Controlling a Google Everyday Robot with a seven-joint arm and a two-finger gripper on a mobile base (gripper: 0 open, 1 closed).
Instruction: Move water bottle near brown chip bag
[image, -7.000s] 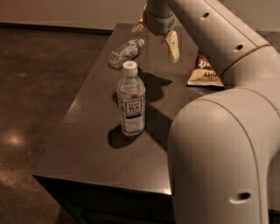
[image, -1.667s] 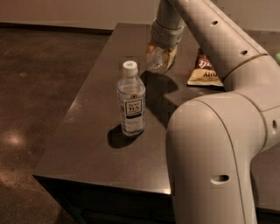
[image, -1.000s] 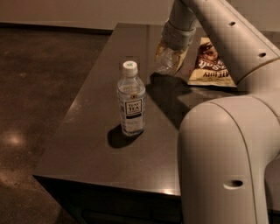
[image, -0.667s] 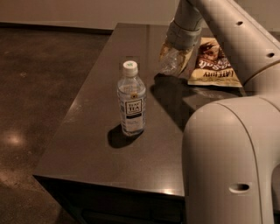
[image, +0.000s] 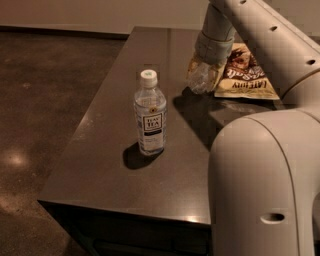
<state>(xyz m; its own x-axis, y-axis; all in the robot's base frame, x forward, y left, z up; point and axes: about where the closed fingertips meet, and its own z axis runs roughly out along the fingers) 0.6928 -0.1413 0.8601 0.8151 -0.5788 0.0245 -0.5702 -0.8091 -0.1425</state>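
Carried rightward across the table (image: 100, 165), the water bottle (image: 199, 82) now sits in the opening gripper (image: 204, 75), just left of the brown chip bag (image: 246, 75). Setting it down looks under way. The tea bottle (image: 150, 119) stands nearer.

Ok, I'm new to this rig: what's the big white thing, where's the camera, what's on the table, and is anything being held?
The big white shape is the robot's own arm, curving from the foreground up to the far right of the dark table. There is only one camera view. It looks down over the table from beside the arm, and where it is mounted is not known. At the arm's end, the gripper is opening around the water bottle, a small crinkled clear one. It is just left of the brown chip bag, which lies flat. Whether the bottle touches the table I cannot tell. Nearer the camera stands a taller white-capped tea bottle.
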